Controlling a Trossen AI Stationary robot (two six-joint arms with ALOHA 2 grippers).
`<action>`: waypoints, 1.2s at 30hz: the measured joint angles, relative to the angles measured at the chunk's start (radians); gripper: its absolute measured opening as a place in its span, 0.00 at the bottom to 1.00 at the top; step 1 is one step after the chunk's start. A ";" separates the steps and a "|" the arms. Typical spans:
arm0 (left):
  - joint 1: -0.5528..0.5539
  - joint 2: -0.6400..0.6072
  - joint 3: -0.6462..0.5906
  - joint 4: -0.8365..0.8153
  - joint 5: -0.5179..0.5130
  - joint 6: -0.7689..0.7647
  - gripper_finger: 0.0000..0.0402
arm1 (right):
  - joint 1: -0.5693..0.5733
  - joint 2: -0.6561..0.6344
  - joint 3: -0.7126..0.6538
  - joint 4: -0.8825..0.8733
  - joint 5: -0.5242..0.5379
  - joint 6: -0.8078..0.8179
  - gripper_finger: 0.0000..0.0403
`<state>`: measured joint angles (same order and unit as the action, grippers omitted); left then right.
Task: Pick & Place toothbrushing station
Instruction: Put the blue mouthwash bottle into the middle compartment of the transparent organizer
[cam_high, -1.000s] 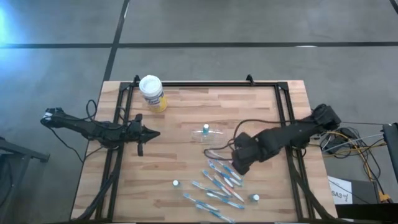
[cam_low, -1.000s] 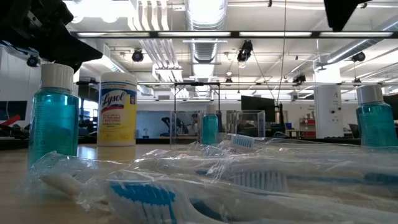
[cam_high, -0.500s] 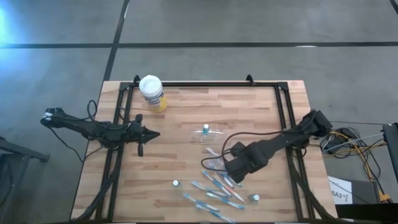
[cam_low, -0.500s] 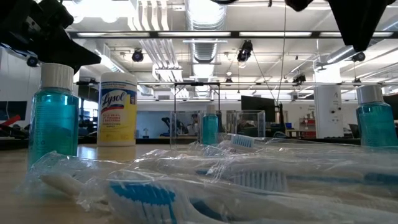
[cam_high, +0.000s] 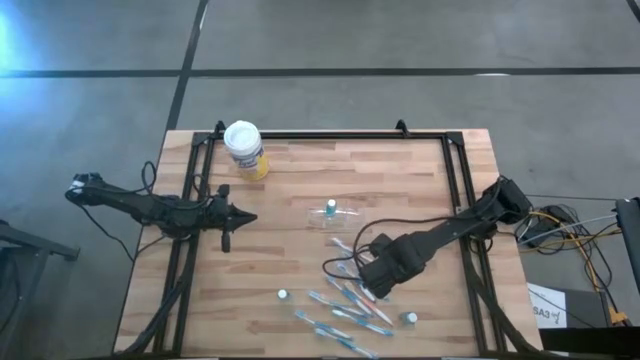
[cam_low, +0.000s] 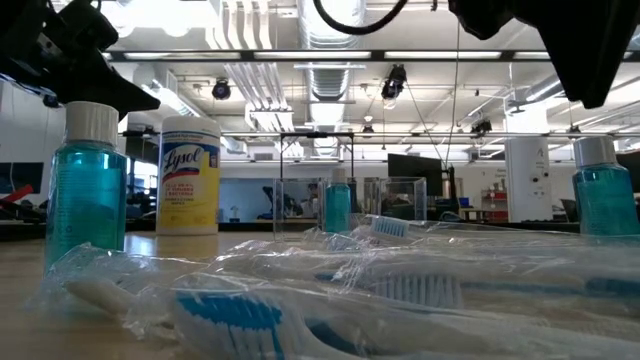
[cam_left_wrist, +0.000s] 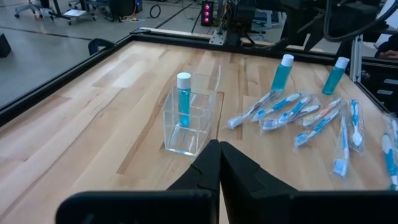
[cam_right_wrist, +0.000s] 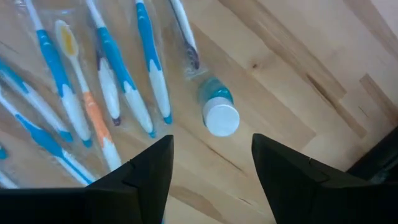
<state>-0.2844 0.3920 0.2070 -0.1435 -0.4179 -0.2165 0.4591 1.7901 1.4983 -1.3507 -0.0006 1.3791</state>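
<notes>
Clear box (cam_left_wrist: 189, 124) holds one blue bottle (cam_left_wrist: 183, 99) upright — right hand (cam_right_wrist: 211, 155) spread open, left hand (cam_left_wrist: 219, 163) closed.

On the wooden table (cam_high: 300, 180) lie about ten wrapped toothbrushes (cam_high: 350, 300), though the overlapping wrappers make an exact count hard. There are three small blue bottles with white caps: one at about 7 o'clock (cam_high: 283, 295), one at about 5 o'clock (cam_high: 410, 318), and one standing inside the single clear box (cam_high: 332, 216) near the centre (cam_high: 330, 208). One yellow canister with a white lid (cam_high: 244, 148) stands at about 11 o'clock.
</notes>
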 joint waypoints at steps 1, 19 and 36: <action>0.000 0.000 0.000 0.000 0.000 0.000 0.02 | 0.000 0.000 -0.009 -0.001 0.000 0.005 0.53; 0.000 0.000 0.000 0.000 0.001 0.000 0.07 | -0.001 0.000 -0.110 0.082 -0.006 0.035 0.53; 0.000 0.000 0.000 0.000 0.001 0.001 0.06 | -0.001 -0.001 -0.156 0.138 -0.007 0.013 0.42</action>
<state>-0.2844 0.3920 0.2070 -0.1436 -0.4168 -0.2157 0.4580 1.7893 1.3426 -1.2123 -0.0078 1.3923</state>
